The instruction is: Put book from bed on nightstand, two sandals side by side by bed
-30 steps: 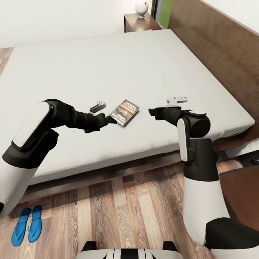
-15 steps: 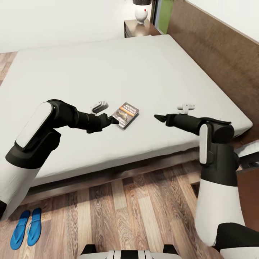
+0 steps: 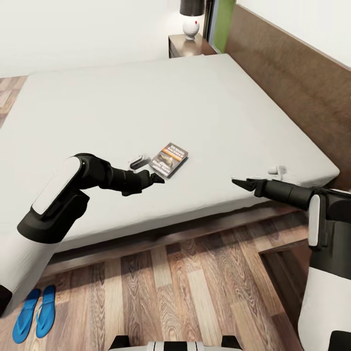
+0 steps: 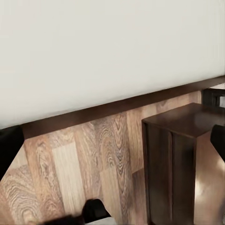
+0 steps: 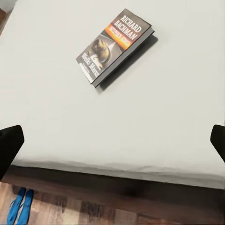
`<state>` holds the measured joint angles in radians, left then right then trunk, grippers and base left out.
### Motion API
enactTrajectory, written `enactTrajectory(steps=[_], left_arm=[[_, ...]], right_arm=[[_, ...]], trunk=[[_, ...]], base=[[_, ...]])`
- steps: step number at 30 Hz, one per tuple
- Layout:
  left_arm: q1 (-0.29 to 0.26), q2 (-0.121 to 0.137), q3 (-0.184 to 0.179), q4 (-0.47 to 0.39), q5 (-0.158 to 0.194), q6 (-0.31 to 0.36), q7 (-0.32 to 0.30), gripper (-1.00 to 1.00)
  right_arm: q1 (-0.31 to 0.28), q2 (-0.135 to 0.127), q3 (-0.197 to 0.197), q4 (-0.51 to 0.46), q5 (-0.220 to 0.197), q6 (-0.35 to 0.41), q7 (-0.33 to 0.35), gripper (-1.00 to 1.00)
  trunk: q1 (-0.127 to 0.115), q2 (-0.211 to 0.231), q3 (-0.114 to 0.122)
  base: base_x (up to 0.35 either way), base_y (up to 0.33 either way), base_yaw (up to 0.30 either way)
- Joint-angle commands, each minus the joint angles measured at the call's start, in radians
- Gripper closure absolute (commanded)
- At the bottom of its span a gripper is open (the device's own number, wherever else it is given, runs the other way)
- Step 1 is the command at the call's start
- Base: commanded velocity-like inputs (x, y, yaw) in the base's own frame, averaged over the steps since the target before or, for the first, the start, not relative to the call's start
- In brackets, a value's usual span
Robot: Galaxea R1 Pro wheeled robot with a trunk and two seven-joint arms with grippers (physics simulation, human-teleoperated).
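The book [image 3: 169, 159] lies flat on the bed [image 3: 146, 97], near its front edge, dark cover up with white lettering and an orange band. It also appears in the right wrist view, book [image 5: 115, 44], ahead of the wide-apart fingertips [image 5: 9, 143]. My left gripper [image 3: 158, 178] is open, its tip just short of the book's near corner, holding nothing. To the right, my right gripper [image 3: 240, 183] is open over the mattress's front edge, well away from the book. The two sandals [image 3: 34, 312], bright blue, lie side by side on the floor at lower left. A nightstand [image 3: 187, 45] stands past the bed's far corner.
A white-based, dark-shaded lamp [image 3: 191, 19] sits on the far nightstand. The tall wooden headboard [image 3: 292, 83] runs along the right. A dark wooden cabinet [image 4: 180, 154] stands on the plank floor [image 3: 185, 282] beside the bed frame [image 4: 93, 112].
The camera view has shifted. My right arm has swung right and back to the bed's front edge, away from the book. My left gripper has drawn slightly back from the book.
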<state>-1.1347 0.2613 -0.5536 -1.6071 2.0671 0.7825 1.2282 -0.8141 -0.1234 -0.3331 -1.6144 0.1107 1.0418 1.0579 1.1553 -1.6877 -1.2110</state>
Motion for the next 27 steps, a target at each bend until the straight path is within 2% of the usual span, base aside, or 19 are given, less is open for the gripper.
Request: enactTrajectory(steps=[1,4,5,6,9,10,12,13,22,24,25,27], left_arm=[[0.003,-0.002,0.002,0.0,0.006,0.005,0.007,-1.0],[0.01,-0.007,0.004,0.0,0.006,0.004,0.006,-1.0],[0.058,-0.027,0.0,0.0,0.005,-0.002,0.009,-1.0],[0.102,-0.037,0.004,0.0,0.004,-0.003,0.013,-1.0],[0.12,-0.041,0.005,0.0,0.002,-0.004,0.015,-1.0],[0.143,-0.047,0.006,0.0,-0.001,-0.004,0.017,-1.0],[0.147,-0.05,0.005,0.0,-0.002,-0.004,0.017,-1.0],[0.159,-0.061,0.003,0.0,-0.003,-0.005,0.018,-1.0],[0.18,-0.073,-0.002,0.0,-0.011,-0.005,0.02,-1.0],[0.185,-0.074,-0.002,0.0,-0.027,-0.005,0.02,-1.0],[0.191,-0.075,-0.001,0.0,-0.051,-0.004,0.018,-1.0],[0.195,-0.075,-0.001,0.0,-0.064,-0.004,0.016,-1.0]], right_arm=[[0.022,-0.001,-0.018,-0.001,0.009,0.005,0.028,-1.0],[0.056,-0.001,-0.032,-0.001,0.008,0.005,0.047,-1.0],[0.094,0.002,-0.04,-0.001,0.009,0.005,0.08,-1.0],[0.104,0.002,-0.042,-0.001,0.008,0.005,0.092,-1.0],[0.11,0.003,-0.043,-0.001,0.008,-0.007,0.097,-1.0],[0.116,0.003,-0.043,-0.001,0.008,-0.021,0.103,-1.0],[0.117,0.003,-0.043,-0.001,0.008,-0.024,0.104,-1.0],[0.119,0.004,-0.043,-0.001,0.007,-0.029,0.106,-1.0],[0.12,0.004,-0.043,-0.001,0.008,-0.035,0.105,-1.0],[0.12,0.005,-0.042,-0.001,0.008,-0.037,0.105,-1.0],[0.121,0.005,-0.042,-0.001,0.008,-0.038,0.105,-1.0],[0.121,0.005,-0.042,-0.001,0.008,-0.038,0.105,-1.0]], trunk=[[0.0,0.0,0.001],[0.0,0.0,0.006],[0.0,0.0,0.008],[0.0,0.0,0.009],[0.0,0.0,0.014],[0.0,0.0,0.016],[0.0,0.0,0.019],[0.0,0.0,0.021],[0.0,0.0,0.035],[0.0,0.0,0.039],[0.0,0.0,0.04],[0.0,0.0,0.043]], base=[[0.0,0.0,0.0],[0.0,0.0,0.0],[0.0,0.0,0.0],[0.0,0.0,0.0],[0.0,0.0,0.0],[0.0,0.0,0.0],[0.0,0.0,0.0],[0.0,0.0,0.0],[0.0,0.0,0.0],[0.0,0.0,0.0],[0.0,0.0,0.0],[0.0,0.0,0.0]])
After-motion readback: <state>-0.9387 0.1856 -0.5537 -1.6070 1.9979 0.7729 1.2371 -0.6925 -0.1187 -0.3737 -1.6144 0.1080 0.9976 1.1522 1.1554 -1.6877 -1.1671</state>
